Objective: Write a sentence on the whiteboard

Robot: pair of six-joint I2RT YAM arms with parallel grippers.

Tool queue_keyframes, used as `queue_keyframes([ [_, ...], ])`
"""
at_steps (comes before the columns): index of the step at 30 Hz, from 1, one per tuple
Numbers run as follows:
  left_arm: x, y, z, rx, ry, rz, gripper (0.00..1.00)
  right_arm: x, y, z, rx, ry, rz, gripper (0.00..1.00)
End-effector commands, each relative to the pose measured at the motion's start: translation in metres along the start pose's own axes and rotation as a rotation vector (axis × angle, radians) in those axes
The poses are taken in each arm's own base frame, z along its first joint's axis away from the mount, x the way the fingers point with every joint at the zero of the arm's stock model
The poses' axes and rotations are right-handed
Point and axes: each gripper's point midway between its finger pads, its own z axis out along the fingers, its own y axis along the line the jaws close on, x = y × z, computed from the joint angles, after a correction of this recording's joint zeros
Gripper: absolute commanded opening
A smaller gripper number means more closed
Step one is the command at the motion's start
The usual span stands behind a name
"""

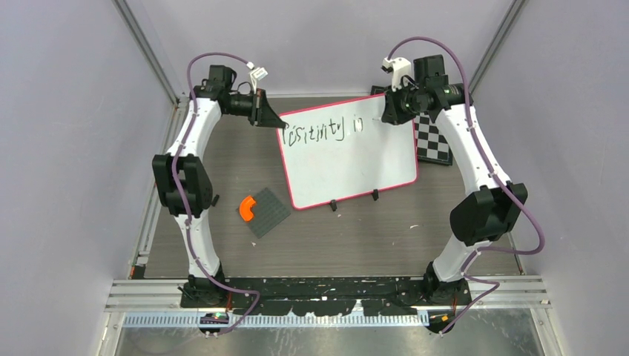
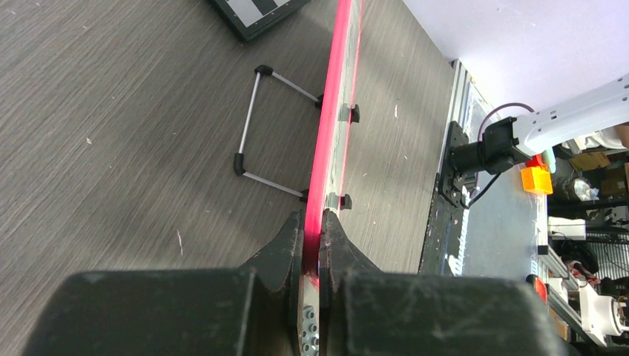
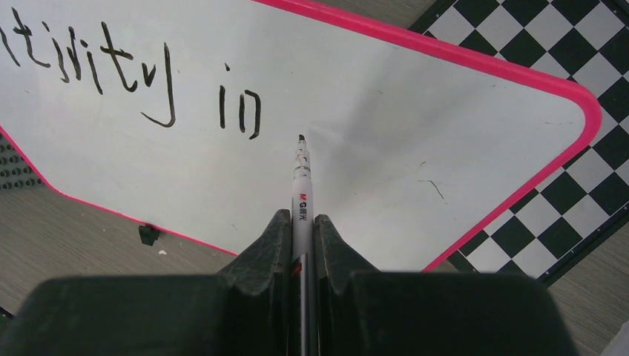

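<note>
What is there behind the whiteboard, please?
A thin wire stand props the whiteboard from behind, and a checkered board lies beyond its far right corner, partly hidden by it. The table directly under the whiteboard cannot be seen.

We see two arms, the left arm (image 1: 194, 141) and the right arm (image 1: 475, 152), each built of smooth white shells set between blocky black joints. A purple cable (image 1: 191, 233) loops along each one, and the left one ends at a white plug (image 1: 258, 73). In our wrist views the fingers (image 2: 285, 256) are matte black, wedge-shaped and scuffed, with a grey baseplate's studs showing between the left ones.
</note>
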Motion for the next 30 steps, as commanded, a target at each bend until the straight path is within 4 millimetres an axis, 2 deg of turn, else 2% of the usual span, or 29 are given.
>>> queue_keyframes([
  [1,-0.006,0.027,-0.011,-0.124,-0.002,0.103,0.00,-0.017,0.005,0.000,-0.017,-0.060,-0.021,0.00],
  [16,0.000,0.031,-0.009,-0.127,0.008,0.103,0.00,-0.019,0.015,0.015,-0.026,-0.052,-0.033,0.00],
  [25,-0.001,0.032,-0.010,-0.131,0.008,0.104,0.00,-0.014,0.004,0.023,0.018,-0.023,-0.029,0.00],
  [30,0.000,0.033,-0.010,-0.140,0.012,0.106,0.00,-0.016,-0.005,0.020,0.068,-0.023,-0.039,0.00],
])
